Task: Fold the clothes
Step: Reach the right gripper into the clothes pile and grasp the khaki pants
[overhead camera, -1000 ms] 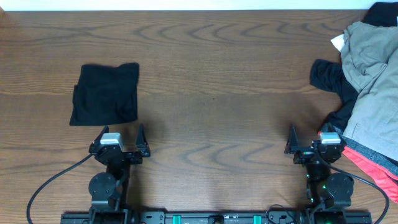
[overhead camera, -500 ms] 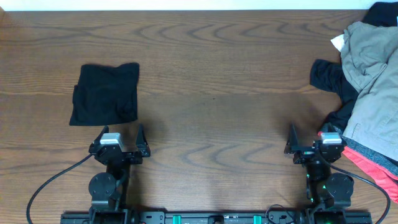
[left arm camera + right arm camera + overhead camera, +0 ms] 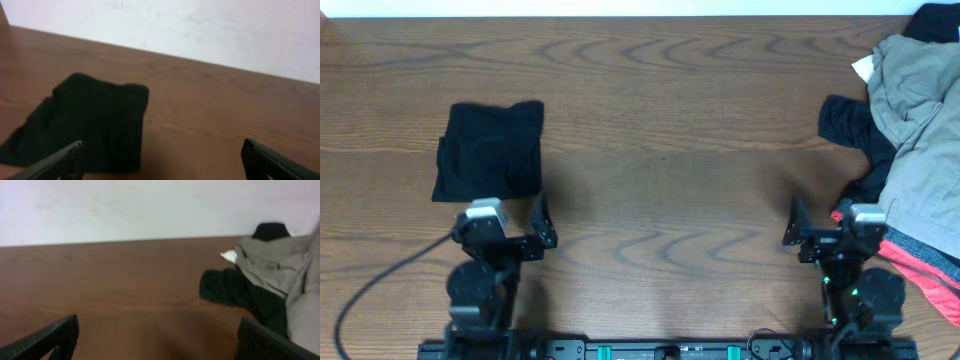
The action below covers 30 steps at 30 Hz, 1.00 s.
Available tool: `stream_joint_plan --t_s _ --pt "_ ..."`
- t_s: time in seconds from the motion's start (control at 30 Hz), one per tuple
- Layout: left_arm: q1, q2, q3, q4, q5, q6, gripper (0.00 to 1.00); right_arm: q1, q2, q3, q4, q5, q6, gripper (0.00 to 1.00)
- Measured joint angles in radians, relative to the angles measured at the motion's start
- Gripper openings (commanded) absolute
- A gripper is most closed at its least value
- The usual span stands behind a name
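At the upper right of the frame, the khaki shorts [image 3: 918, 130] lie heaped on other clothes [image 3: 848, 125], a folded black garment [image 3: 490, 150] lies left, and the left gripper [image 3: 502, 226] and right gripper [image 3: 840, 228] stand spread, empty.

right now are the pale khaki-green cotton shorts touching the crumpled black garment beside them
Touching. Overhead, the khaki-green shorts lie over one edge of the crumpled black garment, with no wood between; the right wrist view agrees.
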Motion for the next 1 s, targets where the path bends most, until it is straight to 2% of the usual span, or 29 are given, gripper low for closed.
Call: stream_joint_plan --t_s 0.17,0.4,0.5,0.63,0.73,1.0 --pt "0.0 0.243 0.27 -0.178 0.0 -0.005 0.98 0.0 0.24 0.244 -0.166 0.014 0.011 0.99" --pt "0.0 0.524 0.578 -0.435 0.015 -0.008 0.98 0.0 0.669 0.611 -0.525 0.026 0.007 0.99" --pt "0.0 0.594 0.656 -0.488 0.019 -0.008 0.98 0.0 0.821 0.72 -0.609 0.029 -0.013 0.99" --pt "0.0 0.615 0.672 -0.495 0.035 -0.008 0.98 -0.011 0.956 0.78 -0.625 0.077 -0.032 0.99" --pt "0.0 0.616 0.672 -0.496 0.038 -0.008 0.98 -0.092 1.03 0.781 -0.632 0.142 -0.022 0.99" --pt "0.0 0.617 0.672 -0.495 0.041 -0.008 0.98 -0.467 1.239 0.781 -0.565 0.199 -0.013 0.98"
